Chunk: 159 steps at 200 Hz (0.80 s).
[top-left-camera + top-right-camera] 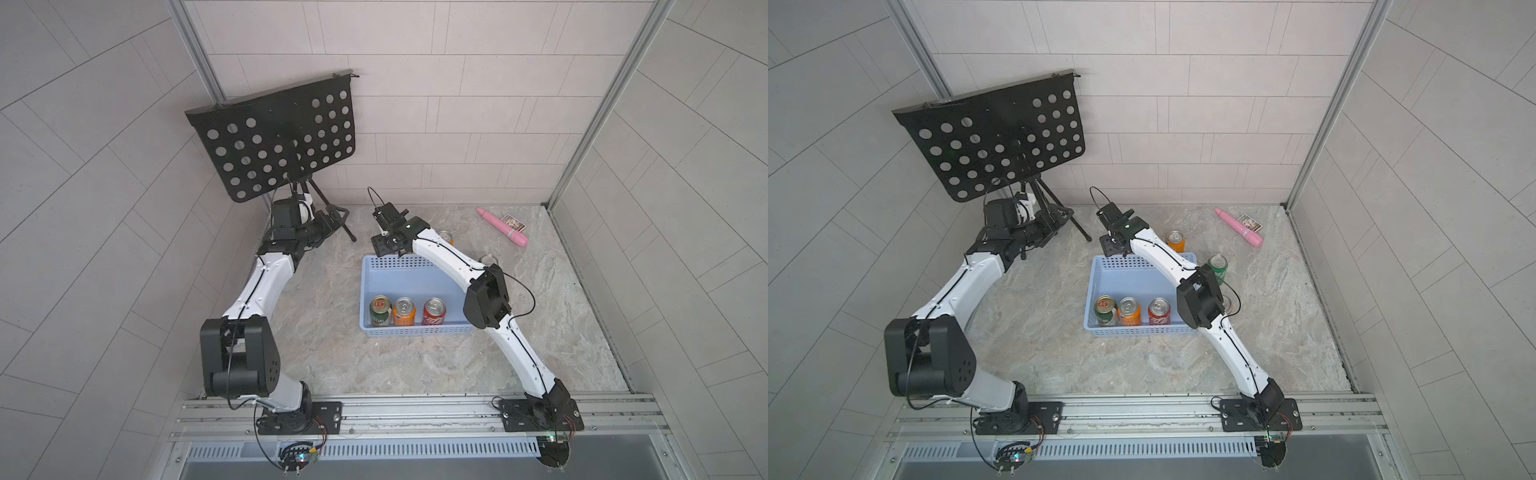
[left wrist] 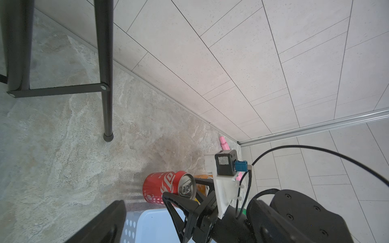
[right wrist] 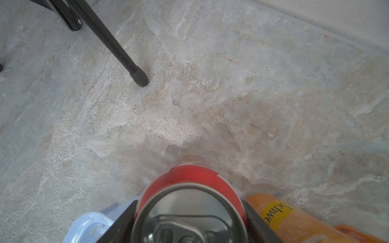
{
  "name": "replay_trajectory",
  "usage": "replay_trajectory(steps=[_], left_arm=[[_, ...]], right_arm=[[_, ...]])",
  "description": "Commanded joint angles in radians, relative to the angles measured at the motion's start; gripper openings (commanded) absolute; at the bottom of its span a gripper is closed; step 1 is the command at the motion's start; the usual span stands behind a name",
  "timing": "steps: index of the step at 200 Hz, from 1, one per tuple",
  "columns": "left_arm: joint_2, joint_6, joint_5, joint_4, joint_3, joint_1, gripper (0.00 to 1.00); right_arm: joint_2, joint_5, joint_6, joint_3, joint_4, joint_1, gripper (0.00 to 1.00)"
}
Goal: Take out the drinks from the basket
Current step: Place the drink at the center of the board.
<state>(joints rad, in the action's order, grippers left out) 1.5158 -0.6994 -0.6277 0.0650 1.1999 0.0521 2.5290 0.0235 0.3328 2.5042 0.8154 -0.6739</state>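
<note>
Right hand (image 3: 190, 218) is clamped on a red can (image 2: 162, 185), with the fingers (image 3: 122, 223) pinching it near the silver top. The high grip is probably chosen so the can lifts straight up, clear of its neighbours and the lattice wall. The can sits between the pads, low over the tabletop (image 1: 324, 340); whether its base touches cannot be told. The basket (image 1: 415, 331) lies just behind the hand, toward the arm's base, its far rim almost under the wrist. An orange can (image 1: 1176, 242) stands just to the hand's right and a green can (image 1: 1217, 266) further right and back. Both are outside the basket, so the unloaded drinks seem to be gathering past the rim. Well behind the hand, along the basket's near wall, stand the green-and-gold can (image 1: 380, 311), second orange can (image 1: 404, 311) and second red can (image 1: 434, 311), not yet taken. Left hand (image 1: 330, 224) sits off to the left by the music stand (image 1: 274, 137); open or closed, cannot tell.
</note>
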Motion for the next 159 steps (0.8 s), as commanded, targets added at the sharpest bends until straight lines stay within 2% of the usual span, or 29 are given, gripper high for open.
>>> replay_trajectory(steps=[1, 62, 117, 159], left_arm=[[-0.024, 0.016, -0.001, 0.001, -0.014, -0.003, 1.0], [-0.03, 0.019, -0.004, 0.009, -0.023, -0.003, 1.0], [-0.03, 0.024, -0.008, 0.015, -0.024, -0.002, 1.0], [-0.033, 0.032, -0.008, 0.019, -0.023, -0.002, 1.0]], right_arm=[[-0.009, -0.005, -0.002, 0.039, -0.012, -0.006, 0.63], [-0.005, 0.003, -0.002, 0.023, -0.009, -0.007, 0.68], [-0.015, 0.003, -0.002, 0.023, 0.001, -0.009, 0.82], [-0.04, 0.029, 0.011, 0.023, 0.005, -0.009, 0.83]])
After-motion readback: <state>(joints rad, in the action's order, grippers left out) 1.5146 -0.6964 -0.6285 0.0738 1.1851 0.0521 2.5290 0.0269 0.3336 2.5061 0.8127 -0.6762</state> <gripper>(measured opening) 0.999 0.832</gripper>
